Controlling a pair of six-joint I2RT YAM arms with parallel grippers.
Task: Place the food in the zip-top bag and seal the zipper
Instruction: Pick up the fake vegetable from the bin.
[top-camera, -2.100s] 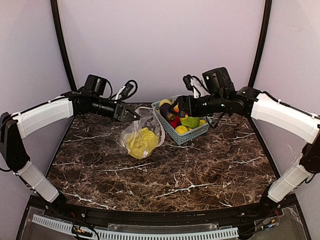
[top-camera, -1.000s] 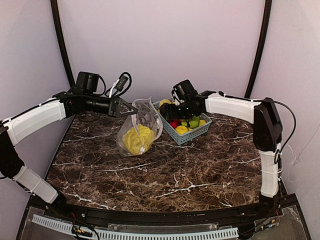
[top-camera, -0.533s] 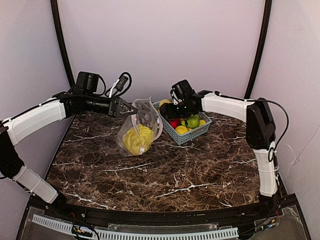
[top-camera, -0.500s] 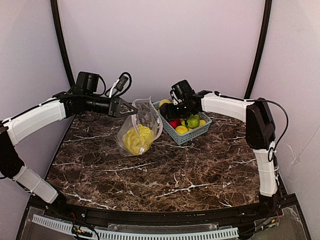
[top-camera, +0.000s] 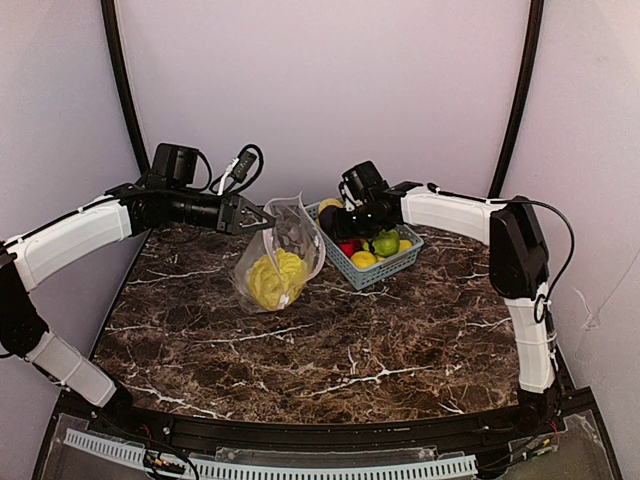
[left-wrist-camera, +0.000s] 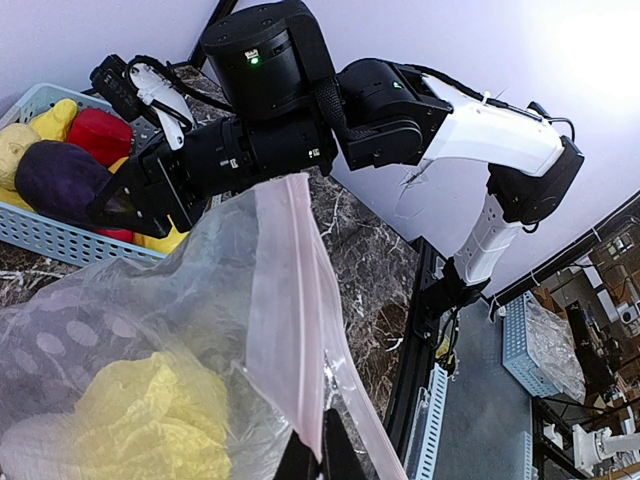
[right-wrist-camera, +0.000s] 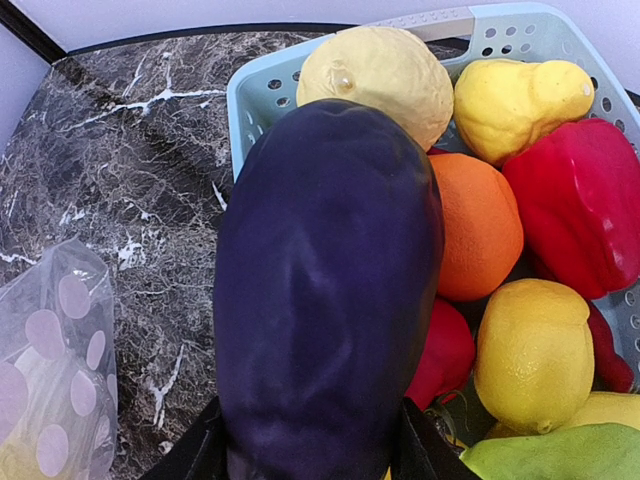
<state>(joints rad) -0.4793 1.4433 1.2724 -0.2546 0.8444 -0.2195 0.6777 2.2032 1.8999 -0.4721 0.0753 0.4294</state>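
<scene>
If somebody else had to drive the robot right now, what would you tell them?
Left gripper: shut on the bag at its zipper, holding the mouth up.
Right gripper: fingers either side of the eggplant, which lies in the basket; can't tell if it is gripped yet.
Done: the cabbage is in the bag.
Left: the eggplant and the other food in the basket go into the bag, then seal the zipper.
</scene>
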